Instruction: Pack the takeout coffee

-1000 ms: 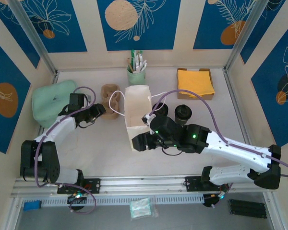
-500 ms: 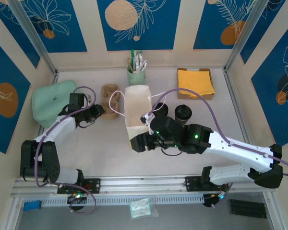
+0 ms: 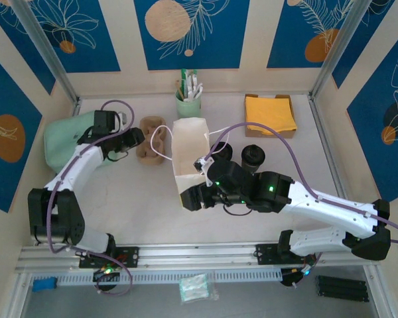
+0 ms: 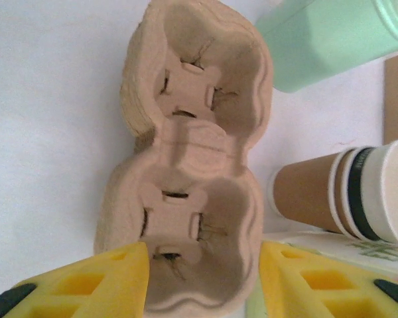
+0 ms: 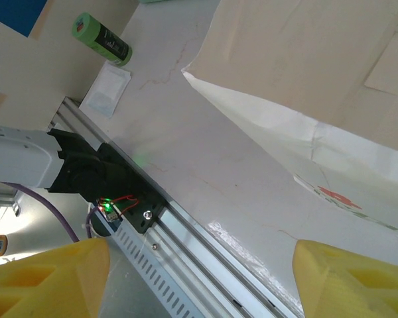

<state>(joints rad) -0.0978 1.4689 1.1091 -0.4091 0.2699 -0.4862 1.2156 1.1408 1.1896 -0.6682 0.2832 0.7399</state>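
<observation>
The right arm [image 3: 305, 199] covers the paper bag's [image 3: 188, 149] near end on the tabletop [image 3: 132, 205]; the nested cups [image 4: 345, 192] and green cup [image 4: 325, 40] run off the picture's edge; the left end effector [image 4: 203, 255] hovers above the cup carrier [image 4: 192, 139].

Small cup [image 3: 254, 158] with round black lid on, upright, just right of the bag [image 3: 186, 142], not touching.

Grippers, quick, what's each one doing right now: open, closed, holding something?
Left gripper: part open above the cup carrier, holding nothing.
Right gripper: open, holding nothing.
</observation>
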